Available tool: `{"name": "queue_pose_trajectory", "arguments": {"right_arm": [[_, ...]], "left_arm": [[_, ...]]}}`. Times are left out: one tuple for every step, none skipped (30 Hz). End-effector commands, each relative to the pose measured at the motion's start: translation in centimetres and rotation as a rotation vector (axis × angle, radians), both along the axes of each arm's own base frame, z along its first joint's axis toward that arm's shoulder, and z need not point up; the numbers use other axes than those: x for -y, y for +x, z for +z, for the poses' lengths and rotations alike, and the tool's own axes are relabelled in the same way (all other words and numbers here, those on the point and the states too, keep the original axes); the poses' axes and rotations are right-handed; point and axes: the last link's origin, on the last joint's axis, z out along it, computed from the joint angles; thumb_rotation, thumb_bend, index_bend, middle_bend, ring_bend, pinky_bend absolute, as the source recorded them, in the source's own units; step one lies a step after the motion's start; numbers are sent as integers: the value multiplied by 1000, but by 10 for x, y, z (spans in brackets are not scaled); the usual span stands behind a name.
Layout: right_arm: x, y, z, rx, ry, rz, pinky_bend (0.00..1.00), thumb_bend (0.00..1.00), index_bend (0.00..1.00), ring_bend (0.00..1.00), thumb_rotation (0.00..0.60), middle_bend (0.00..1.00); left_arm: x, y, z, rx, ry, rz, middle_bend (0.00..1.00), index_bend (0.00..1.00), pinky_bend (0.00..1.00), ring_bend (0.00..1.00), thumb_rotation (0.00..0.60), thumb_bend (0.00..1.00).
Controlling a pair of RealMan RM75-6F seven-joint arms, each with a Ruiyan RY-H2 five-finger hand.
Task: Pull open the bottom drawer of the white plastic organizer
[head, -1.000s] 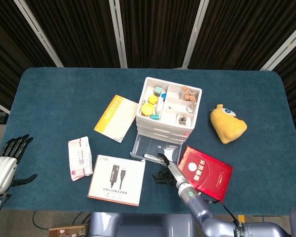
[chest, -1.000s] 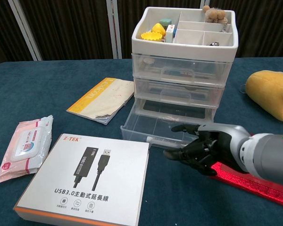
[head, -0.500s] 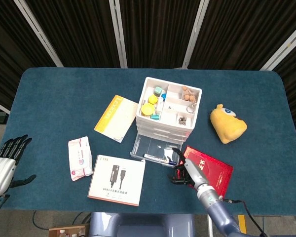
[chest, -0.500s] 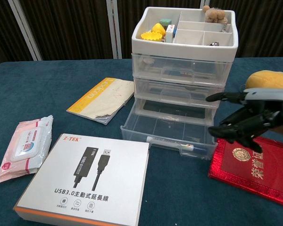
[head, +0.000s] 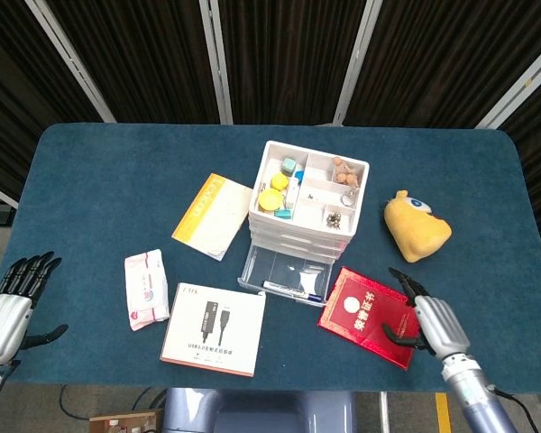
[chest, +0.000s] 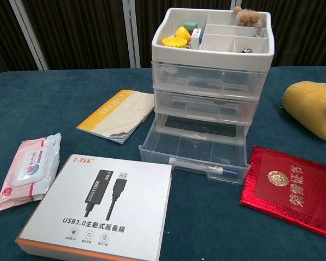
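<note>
Right hand has pulled back off the drawer to the table's near right edge, fingers apart, holding nothing, just beside the red embossed booklet. Bottom drawer of the white plastic organizer stands pulled open w/ a pen inside. Left hand idle at far left, fingers spread, empty.

Both hands are seen with silver-grey backs and black fingers: the left hand, the right hand on a grey wrist, possibly ringed in metal.
</note>
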Motion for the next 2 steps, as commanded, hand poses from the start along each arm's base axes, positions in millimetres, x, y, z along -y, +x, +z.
{"name": "queue_pose_trajectory", "arguments": {"right_arm": [[-34, -50, 28, -225, -126, 84, 27, 233, 0, 0, 600, 0], [-37, -52, 28, -241, -154, 107, 21, 223, 0, 0, 600, 0]], "left_arm": [[1, -3, 0, -39, 5, -5, 0, 0, 17, 0, 600, 21], [1, -3, -2, -50, 3, -4, 0, 0, 15, 0, 600, 20]]}}
